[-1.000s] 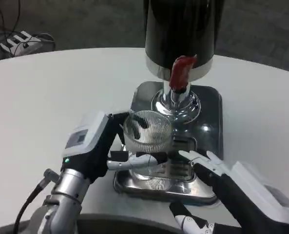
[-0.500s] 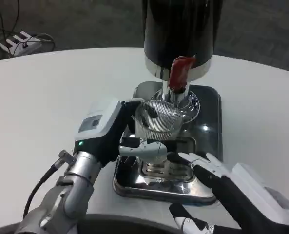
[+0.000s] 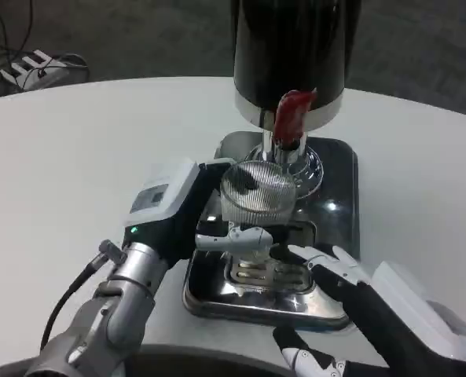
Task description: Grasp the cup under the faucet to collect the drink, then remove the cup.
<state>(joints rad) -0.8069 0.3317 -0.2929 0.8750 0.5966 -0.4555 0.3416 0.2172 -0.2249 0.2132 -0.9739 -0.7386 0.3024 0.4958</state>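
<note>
A clear ribbed cup (image 3: 256, 198) sits in the grip of my left hand (image 3: 187, 214), fingers wrapped around its lower wall. The cup is just below and in front of the red faucet lever (image 3: 292, 115) of the black drink dispenser (image 3: 291, 55). It hangs over the steel drip tray (image 3: 335, 204). My right hand (image 3: 350, 292) hovers at the tray's front right corner, fingers spread and holding nothing.
A grated drain (image 3: 256, 271) lies at the tray's front, beneath the cup. The white table (image 3: 75, 157) stretches wide to the left. Cables and a white power strip (image 3: 28, 67) lie on the floor at the far left.
My left hand has carried the cup up and away from me, toward the faucet; most of that move came before the last half second. The right hand has stayed put.
</note>
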